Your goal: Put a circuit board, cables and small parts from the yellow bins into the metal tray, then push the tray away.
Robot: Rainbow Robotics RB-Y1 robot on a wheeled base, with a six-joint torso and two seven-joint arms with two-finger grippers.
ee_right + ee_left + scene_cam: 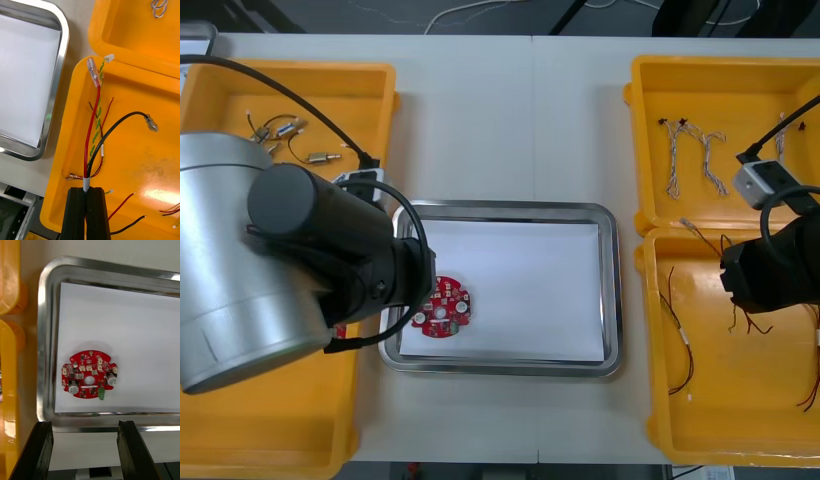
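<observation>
The right gripper [87, 191], right of the tray [610, 300], is clamped on a cable [93, 127] bundle above a bin [150, 157]. It is best to lift until the loose ends clear the wall, then cross to the tray. The left gripper [84, 424], fingers apart, hovers at the tray's left near corner, where the board [89, 375] lies inside. A far bin [385, 110] left of the tray holds small metal parts [285, 135].

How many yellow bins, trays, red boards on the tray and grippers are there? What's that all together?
Bins: 4, two at each side.
Tray: 1.
Board on the tray: 1.
Grippers: 2, left gripper open above the tray's edge, right gripper shut on cables above a right bin.
Total: 8.
</observation>
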